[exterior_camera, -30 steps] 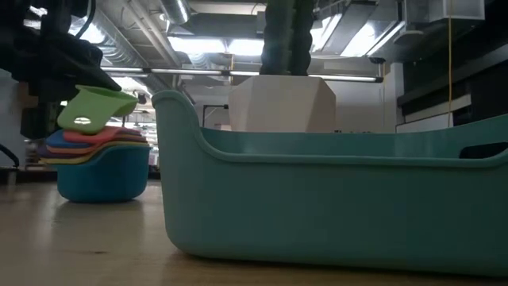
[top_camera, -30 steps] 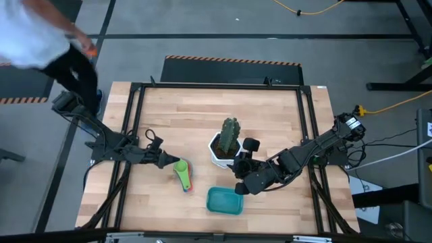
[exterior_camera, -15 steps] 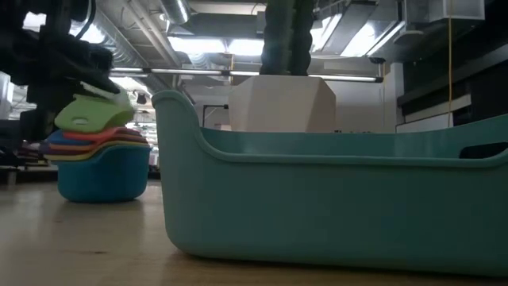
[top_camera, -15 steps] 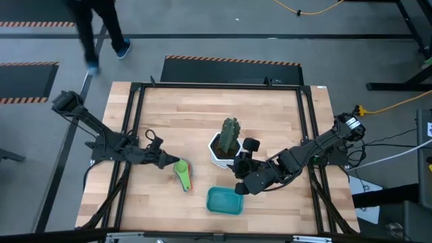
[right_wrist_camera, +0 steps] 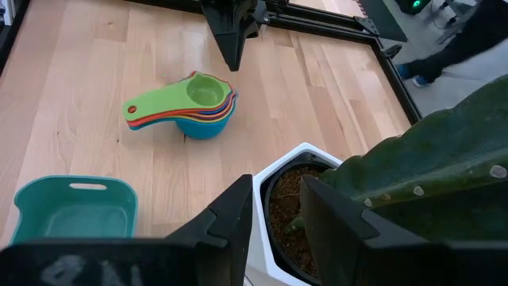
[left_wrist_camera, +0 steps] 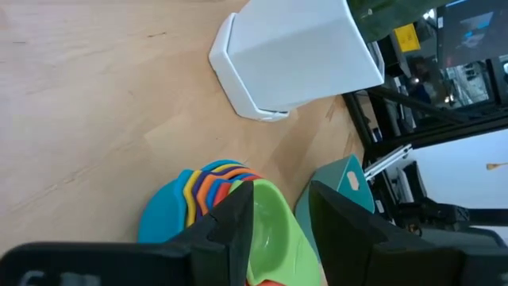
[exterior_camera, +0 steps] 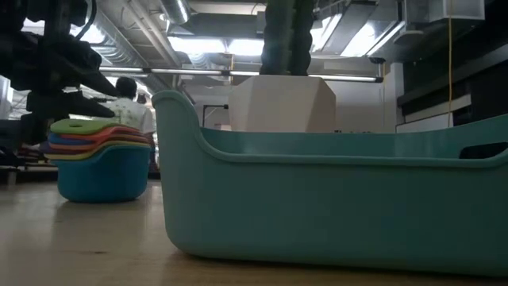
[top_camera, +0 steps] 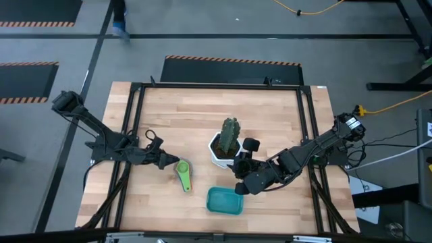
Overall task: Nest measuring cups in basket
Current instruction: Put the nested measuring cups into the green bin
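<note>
The measuring cups (top_camera: 183, 174) stand nested in one stack on the wood left of the middle, the blue one (exterior_camera: 103, 171) at the bottom and the green cup (right_wrist_camera: 202, 91) on top. Their handles point toward the near edge. My left gripper (top_camera: 170, 163) is open and hovers just left of and above the green cup (left_wrist_camera: 274, 238), touching nothing. The teal basket (top_camera: 225, 201) sits empty near the table's near edge, right of the stack. My right gripper (top_camera: 237, 190) is open and waits between the basket and the cactus pot.
A white pot with a green cactus (top_camera: 226, 145) stands at the table's middle, just beyond the basket and close against my right gripper. Bare wood lies between the stack and the basket (right_wrist_camera: 71, 210). A person walks on the floor beyond the far edge.
The green cup, tilted and raised above the stack a second ago, has come down and now lies flat, nested on top with its handle in line with the others. My left gripper stays just above it. The person has walked away past the far edge.
</note>
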{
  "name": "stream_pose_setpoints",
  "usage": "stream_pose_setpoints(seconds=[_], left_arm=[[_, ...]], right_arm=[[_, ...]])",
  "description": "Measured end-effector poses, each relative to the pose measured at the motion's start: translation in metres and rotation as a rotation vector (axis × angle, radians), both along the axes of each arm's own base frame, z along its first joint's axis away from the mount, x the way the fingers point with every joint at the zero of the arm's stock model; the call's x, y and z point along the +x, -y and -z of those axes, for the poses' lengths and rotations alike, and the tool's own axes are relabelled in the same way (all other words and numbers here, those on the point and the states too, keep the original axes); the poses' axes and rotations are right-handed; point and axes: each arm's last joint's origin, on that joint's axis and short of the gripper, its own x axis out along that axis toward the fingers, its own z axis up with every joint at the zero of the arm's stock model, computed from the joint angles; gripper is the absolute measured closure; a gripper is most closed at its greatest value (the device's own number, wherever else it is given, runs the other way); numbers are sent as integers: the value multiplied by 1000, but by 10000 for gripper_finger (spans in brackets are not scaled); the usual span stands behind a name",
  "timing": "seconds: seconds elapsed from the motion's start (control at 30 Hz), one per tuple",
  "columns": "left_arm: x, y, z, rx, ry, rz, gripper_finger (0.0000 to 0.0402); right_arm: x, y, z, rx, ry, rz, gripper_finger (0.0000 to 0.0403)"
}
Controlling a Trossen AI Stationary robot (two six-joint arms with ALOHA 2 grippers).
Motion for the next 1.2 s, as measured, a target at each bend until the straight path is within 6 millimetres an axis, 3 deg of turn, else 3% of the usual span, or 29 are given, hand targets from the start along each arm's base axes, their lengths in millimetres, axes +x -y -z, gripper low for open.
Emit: stream_pose_setpoints(seconds=[0.33, 0.6, 0.83, 1.0, 1.2], left_arm=[[2, 1, -6, 74, 58, 14, 287], [6, 7, -22, 84, 158, 72, 287], [10, 26, -60, 45, 192, 134, 287], [8, 42, -90, 3, 108, 146, 287], [11, 66, -105, -103, 50, 180, 287]], right_arm=[[-6, 2, -7, 17, 9, -12, 290], [-40, 15, -35, 48, -17, -44, 290], [-72, 23, -45, 48, -103, -41, 290], [-83, 25, -23, 43, -117, -37, 290], [-109, 43, 21, 100, -95, 14, 290]])
